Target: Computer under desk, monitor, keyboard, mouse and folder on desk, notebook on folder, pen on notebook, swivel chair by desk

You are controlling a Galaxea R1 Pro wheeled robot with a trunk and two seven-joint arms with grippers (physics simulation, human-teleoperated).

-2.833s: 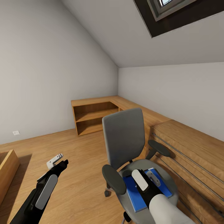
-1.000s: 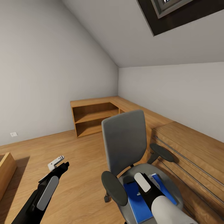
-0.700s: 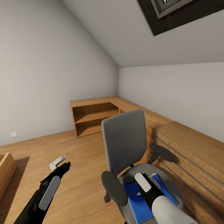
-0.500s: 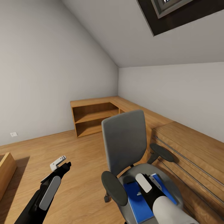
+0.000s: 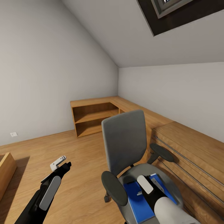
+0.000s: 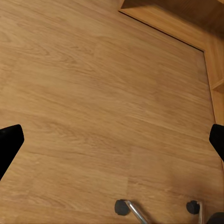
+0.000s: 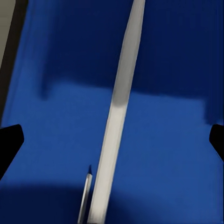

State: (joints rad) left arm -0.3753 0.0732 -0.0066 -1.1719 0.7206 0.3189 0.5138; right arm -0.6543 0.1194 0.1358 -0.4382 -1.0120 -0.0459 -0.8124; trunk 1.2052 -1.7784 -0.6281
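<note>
Hovering low over the swivel chair (image 5: 124, 146) seat, the right gripper (image 5: 148, 184) sits above the folder (image 5: 137, 199) in the head view; the left gripper (image 5: 59, 162) hangs spread over floor beside the chair. From the right wrist, its fingertips (image 7: 9, 142) are spread wide over blue, so closing flat could just skid off the thin cover or roll the chair.

Ahead of my left hand a low wooden corner shelf unit (image 5: 93, 116) stood against the grey walls, open-fronted. A slatted wooden panel (image 5: 193, 155) ran beside my right hand. Wood plank floor (image 6: 93, 102) lay beneath my left hand. A dark-framed skylight (image 5: 183, 12) sat overhead.
</note>
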